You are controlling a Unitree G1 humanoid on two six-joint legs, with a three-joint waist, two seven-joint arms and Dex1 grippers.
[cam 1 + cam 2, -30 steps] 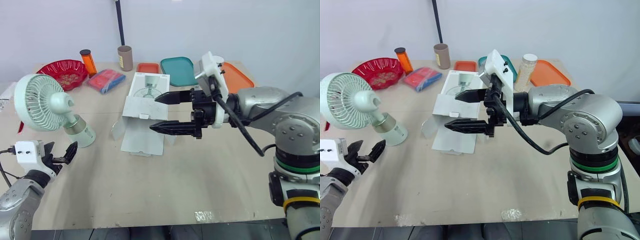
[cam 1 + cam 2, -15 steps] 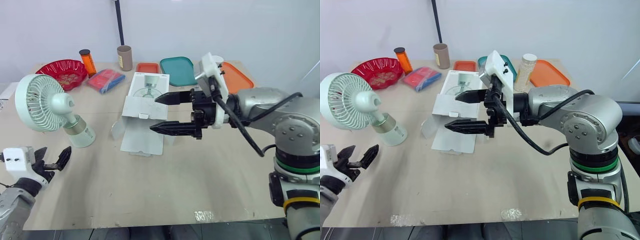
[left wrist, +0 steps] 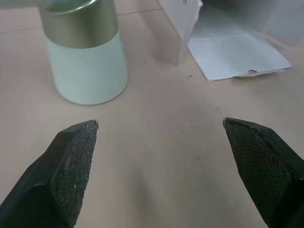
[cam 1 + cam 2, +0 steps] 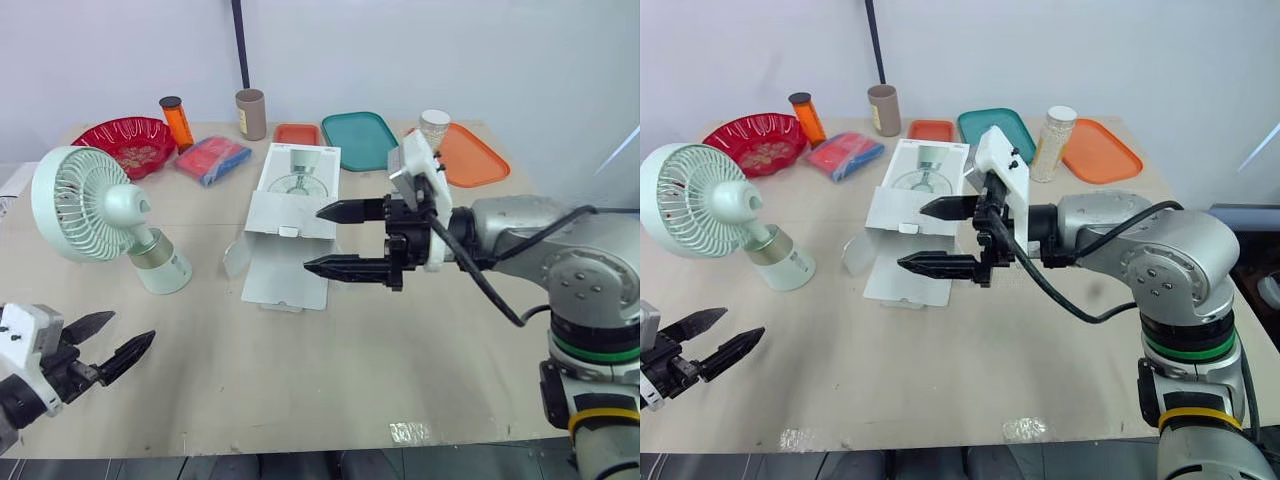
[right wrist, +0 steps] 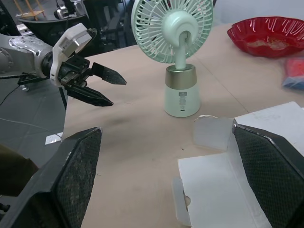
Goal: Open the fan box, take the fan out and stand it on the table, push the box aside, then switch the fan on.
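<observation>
My right tool (image 4: 312, 238), spread and empty, hovers over the right side of the box (image 4: 295, 185), which lies lengthwise away from me.

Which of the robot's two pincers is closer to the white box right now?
Right. The right pincer hangs open over the flaps of the white box; the left pincer sits at the near edge of the table, in front of the fan, well away.

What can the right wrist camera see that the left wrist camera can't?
Right wrist camera: the fan's round cage, the red bowl and the left gripper, jaws open. Left wrist camera: a peek toward the box's open end. Both: the fan's mint base, a white box flap and the table.
</observation>
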